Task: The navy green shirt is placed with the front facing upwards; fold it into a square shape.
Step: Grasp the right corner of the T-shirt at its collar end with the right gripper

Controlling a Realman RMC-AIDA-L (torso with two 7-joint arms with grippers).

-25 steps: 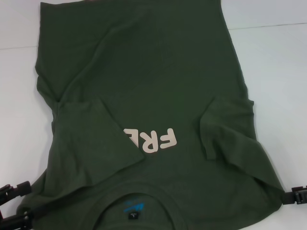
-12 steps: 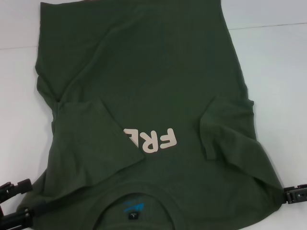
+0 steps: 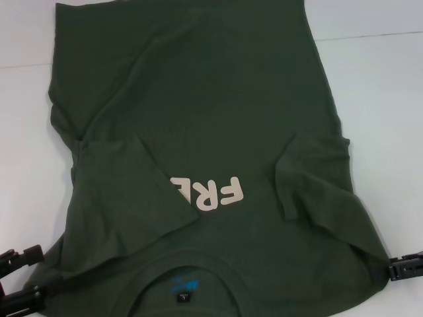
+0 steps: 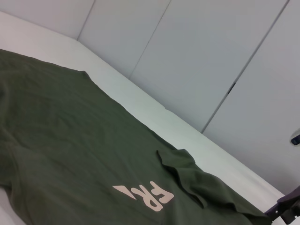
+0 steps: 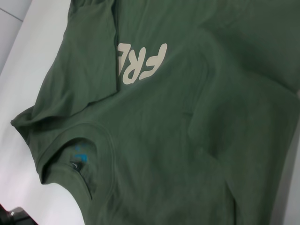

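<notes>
The navy green shirt (image 3: 205,132) lies face up on the white table (image 3: 383,99), collar (image 3: 185,264) nearest me. Both sleeves are folded inward over the chest. The left sleeve (image 3: 125,198) hides part of the pale lettering (image 3: 211,191), which reads "FRE". My left gripper (image 3: 33,276) sits low at the shirt's near left shoulder corner, its two black fingers (image 3: 23,256) spread apart and open. My right gripper (image 3: 404,266) touches the near right shoulder edge; it also shows in the left wrist view as the right gripper (image 4: 286,208) at the cloth's corner. The right wrist view shows the collar (image 5: 77,159) and lettering (image 5: 140,63).
White table surface runs along both sides of the shirt (image 3: 20,132). Pale wall panels (image 4: 211,56) stand beyond the table's far edge in the left wrist view. The hem end of the shirt runs past the top of the head view.
The right gripper has crept inward to the shirt's right shoulder edge. The left gripper has shifted slightly. The shirt lies as before.
</notes>
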